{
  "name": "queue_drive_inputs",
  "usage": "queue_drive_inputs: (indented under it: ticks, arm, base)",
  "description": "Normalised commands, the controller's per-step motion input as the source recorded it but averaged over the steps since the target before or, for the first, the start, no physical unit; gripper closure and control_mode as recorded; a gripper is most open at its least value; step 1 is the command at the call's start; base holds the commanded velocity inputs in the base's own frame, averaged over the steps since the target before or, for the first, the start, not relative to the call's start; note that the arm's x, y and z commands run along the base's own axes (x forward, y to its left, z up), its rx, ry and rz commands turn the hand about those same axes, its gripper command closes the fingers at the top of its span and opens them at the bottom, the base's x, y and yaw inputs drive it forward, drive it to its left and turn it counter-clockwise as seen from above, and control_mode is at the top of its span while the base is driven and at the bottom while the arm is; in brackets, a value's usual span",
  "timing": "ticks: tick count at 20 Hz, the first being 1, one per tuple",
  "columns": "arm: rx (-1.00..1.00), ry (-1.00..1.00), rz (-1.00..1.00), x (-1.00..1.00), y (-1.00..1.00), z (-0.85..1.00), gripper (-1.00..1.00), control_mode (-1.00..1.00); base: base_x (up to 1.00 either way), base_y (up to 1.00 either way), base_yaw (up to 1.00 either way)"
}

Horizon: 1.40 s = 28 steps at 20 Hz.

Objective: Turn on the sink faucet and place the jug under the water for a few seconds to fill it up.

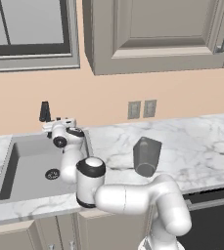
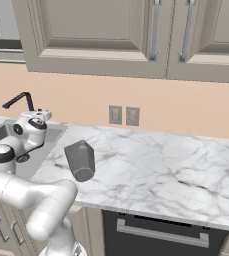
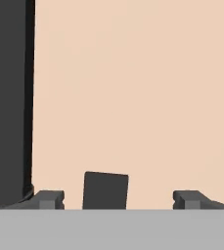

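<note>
The black sink faucet [image 1: 45,111] [image 2: 20,100] stands at the back of the grey sink [image 1: 20,161] [image 2: 0,134]. My gripper [image 1: 56,121] [image 2: 42,114] [image 3: 118,197] is right at the faucet's base, open, pointing at the wall. In the hand view the upright spout [image 3: 8,97] fills the left side, and a small dark lever [image 3: 106,190] sits between my fingertips [image 3: 50,197], nearer the left one, with a gap on both sides. The dark grey jug [image 1: 146,156] [image 2: 80,160] stands on the marble counter to the right of the sink, away from the gripper. The water is out of view.
The round drain [image 1: 52,174] lies in the basin under my forearm. Two wall outlets [image 1: 142,109] [image 2: 123,115] sit behind the jug. Upper cabinets [image 1: 152,34] hang overhead. A dark appliance front [image 2: 161,230] is below the counter on the right.
</note>
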Motion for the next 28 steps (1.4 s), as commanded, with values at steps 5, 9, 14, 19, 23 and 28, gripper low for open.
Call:
queue_drive_inputs:
  ticks: [5,9,14,19,23,28]
  arm:
    - [0.0,0.0,0.0,0.2,0.13,-0.08,-1.0,-1.0]
    - [0.0,0.0,0.0,0.19,0.05,-0.05,-1.0,-1.0]
    - [0.0,0.01,0.0,0.08,0.05,-0.09,1.0,-1.0]
    - [0.0,0.0,0.0,0.0,0.0,-0.01,1.0,-1.0]
    - [0.0,0.0,0.0,0.0,0.0,0.0,1.0,-1.0]
    - [0.01,0.0,-0.04,-0.08,-0.01,0.0,1.0,-1.0]
  base:
    - [0.0,0.0,0.0]
    - [0.0,0.0,0.0]
    - [0.0,0.0,0.0]
    - [0.0,0.0,0.0]
    - [0.0,0.0,0.0]
    - [0.0,0.0,0.0]
